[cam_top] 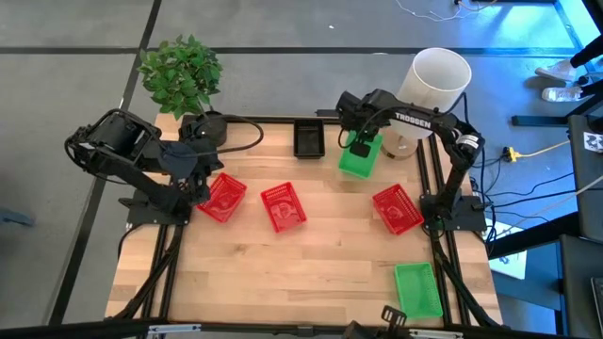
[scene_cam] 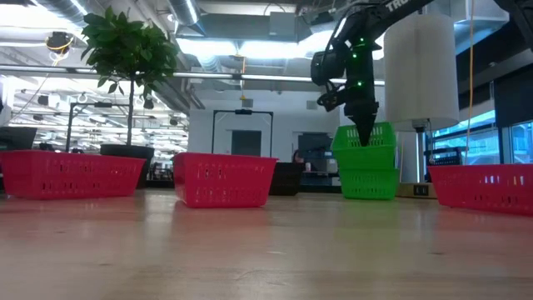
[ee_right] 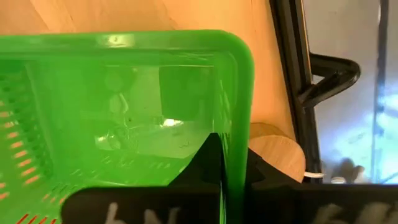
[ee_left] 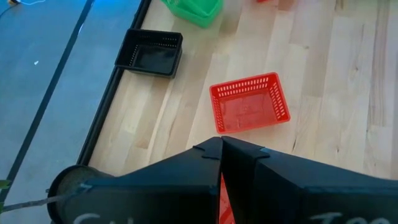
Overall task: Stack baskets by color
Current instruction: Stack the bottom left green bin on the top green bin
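Right gripper (scene_cam: pixel 365 133) clenched on rim of upper green basket (scene_cam: pixel 364 146), beside white cylinder (cam_top: pixel 435 80). Low view alone shows it seated in second green basket (scene_cam: pixel 369 183); high view shows single green shape. Third green basket (cam_top: pixel 417 289) well apart from cylinder. Left gripper (ee_left: pixel 221 149) closed, empty, over red basket (cam_top: pixel 222 197). Black basket (cam_top: pixel 309 138) near cylinder.
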### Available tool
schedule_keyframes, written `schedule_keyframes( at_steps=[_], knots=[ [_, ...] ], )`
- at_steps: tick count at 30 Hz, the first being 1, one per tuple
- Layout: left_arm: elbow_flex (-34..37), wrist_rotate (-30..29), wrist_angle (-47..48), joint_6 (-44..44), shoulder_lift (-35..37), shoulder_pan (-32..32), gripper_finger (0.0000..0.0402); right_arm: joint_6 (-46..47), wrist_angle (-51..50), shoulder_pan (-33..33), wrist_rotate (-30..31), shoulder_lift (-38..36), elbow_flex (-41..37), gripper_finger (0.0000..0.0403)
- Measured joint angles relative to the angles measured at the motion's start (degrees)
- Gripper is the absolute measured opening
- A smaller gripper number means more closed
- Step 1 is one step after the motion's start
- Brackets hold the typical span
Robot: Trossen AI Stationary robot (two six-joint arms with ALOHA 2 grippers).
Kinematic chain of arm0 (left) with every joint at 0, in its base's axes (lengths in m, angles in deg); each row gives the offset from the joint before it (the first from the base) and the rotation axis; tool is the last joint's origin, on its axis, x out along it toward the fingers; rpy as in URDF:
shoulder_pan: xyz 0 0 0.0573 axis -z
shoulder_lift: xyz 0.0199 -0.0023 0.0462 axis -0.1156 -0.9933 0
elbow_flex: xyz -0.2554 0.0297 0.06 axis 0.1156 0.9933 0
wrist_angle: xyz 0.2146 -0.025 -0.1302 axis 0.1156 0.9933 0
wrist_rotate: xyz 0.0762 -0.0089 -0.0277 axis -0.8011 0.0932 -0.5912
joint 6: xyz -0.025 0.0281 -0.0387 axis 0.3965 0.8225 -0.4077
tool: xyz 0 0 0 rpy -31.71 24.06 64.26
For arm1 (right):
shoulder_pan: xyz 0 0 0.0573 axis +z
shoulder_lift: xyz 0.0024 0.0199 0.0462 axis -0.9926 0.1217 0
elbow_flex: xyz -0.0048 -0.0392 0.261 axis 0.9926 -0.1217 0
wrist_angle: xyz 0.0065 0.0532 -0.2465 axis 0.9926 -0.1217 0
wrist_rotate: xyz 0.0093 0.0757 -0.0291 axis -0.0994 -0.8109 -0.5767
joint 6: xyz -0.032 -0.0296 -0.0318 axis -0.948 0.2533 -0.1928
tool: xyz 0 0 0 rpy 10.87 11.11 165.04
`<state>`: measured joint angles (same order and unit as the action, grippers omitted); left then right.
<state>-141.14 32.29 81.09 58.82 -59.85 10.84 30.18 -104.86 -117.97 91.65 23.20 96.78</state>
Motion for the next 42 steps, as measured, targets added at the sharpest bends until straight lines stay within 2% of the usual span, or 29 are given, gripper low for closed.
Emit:
schedule_keyframes(
  at_steps=[7, 14, 23, 28, 32, 39, 42],
  knots=[
    [0.0, 0.0, 0.0, 0.1, 0.0, 0.0, 0.0, 0.7, -1.9, -0.4, -7.4, 0.0, 0.0, 0.0005],
    [0.0, 0.0, 0.0, 0.1, 0.0, 0.0, 0.0, 2.2, -2.0, -0.4, -7.5, 0.0, 0.0, 0.0035],
    [0.0, 0.0, 0.0, 0.1, 0.0, 0.0, 0.0, 2.2, -2.4, -0.3, -7.5, 0.0, 0.0, 0.0119],
    [0.0, 0.0, 0.0, 0.1, 0.0, 0.0, 0.0, 5.0, -4.7, -0.1, -7.8, 0.0, 0.0, 0.0138],
    [0.0, 0.0, 0.0, 0.1, 0.0, 0.0, 0.0, 4.3, -5.1, 0.0, -7.8, 0.0, 0.0, 0.0118],
    [0.0, 0.0, 0.0, 0.1, 0.0, 0.0, 0.0, 3.7, -4.5, -0.1, -7.8, 0.0, 0.0, 0.0017],
    [0.0, 0.0, 0.0, 0.1, 0.0, 0.0, 0.0, 3.7, -4.4, -0.1, -7.8, 0.0, 0.0, 0.001]
  ],
)
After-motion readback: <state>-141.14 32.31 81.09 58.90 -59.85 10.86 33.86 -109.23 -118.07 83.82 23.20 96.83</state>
